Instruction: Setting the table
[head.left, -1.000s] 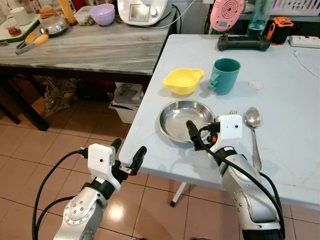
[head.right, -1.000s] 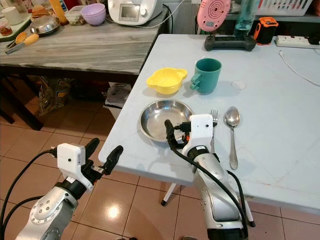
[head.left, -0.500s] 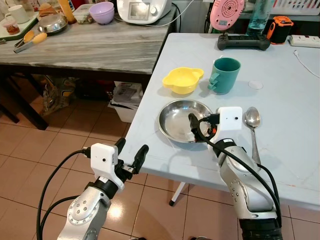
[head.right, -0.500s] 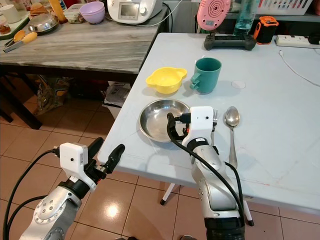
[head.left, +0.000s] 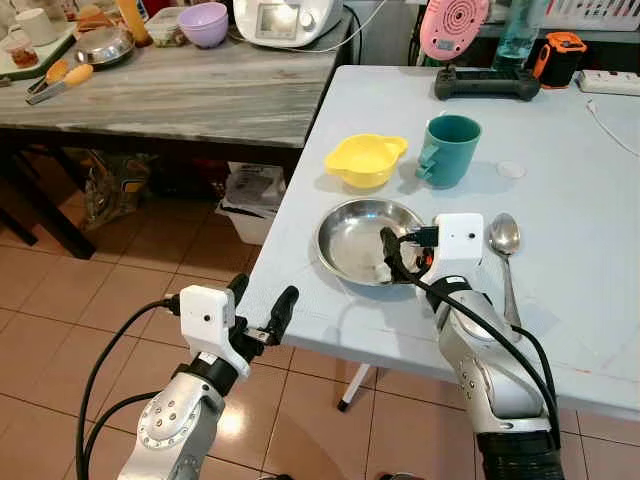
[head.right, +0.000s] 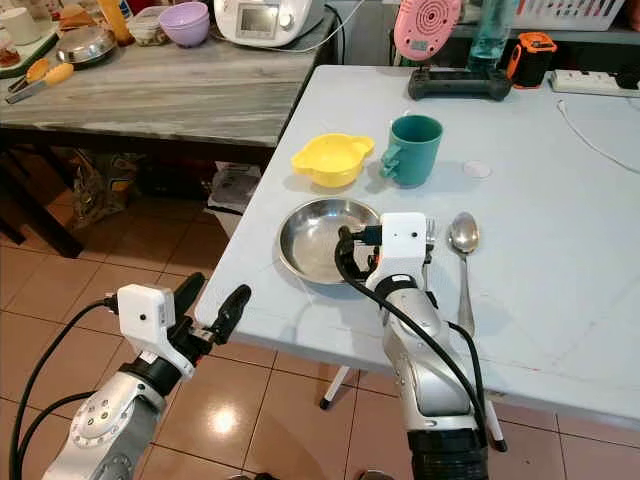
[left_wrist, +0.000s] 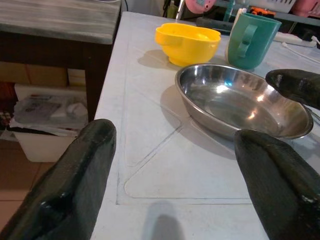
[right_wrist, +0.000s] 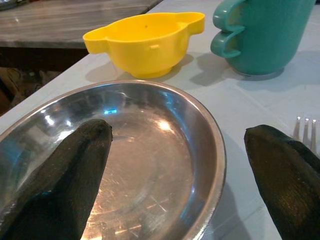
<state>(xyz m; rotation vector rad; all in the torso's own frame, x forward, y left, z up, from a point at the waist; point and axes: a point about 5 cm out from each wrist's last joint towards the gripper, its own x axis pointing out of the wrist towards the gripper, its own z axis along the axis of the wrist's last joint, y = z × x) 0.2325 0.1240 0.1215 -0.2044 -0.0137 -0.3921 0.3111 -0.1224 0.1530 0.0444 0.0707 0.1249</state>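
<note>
The steel plate (head.left: 368, 240) sits near the front left edge of the pale table (head.left: 560, 130), with the yellow bowl (head.left: 366, 160) just behind it and the teal mug (head.left: 448, 150) beside that bowl. To the plate's right lie a fork (right_wrist: 305, 131), mostly hidden under our wrist in the head views, and a spoon (head.left: 506, 262), its handle pointing toward us.

Our right gripper (head.left: 400, 256) hangs over the plate's near right rim with its fingers spread: in the wrist view one finger (right_wrist: 60, 175) is above the plate's basin and the other (right_wrist: 285, 170) is outside the rim, close to the fork's tines. Nothing is held. Whether the fingers touch the metal we cannot tell.

We judge the step in hand to be taking or nudging the plate by its rim. To do it well we should lower until the rim sits squarely between the fingers, then close slowly; polished steel will likely slip, so a deep bite on the rim is safer than a tip pinch. The outer finger must stay clear of the fork, or closing could drag it along.

Our left gripper (head.left: 262, 318) waits off the table's front edge, fingers apart and empty, aimed toward the plate.
</note>
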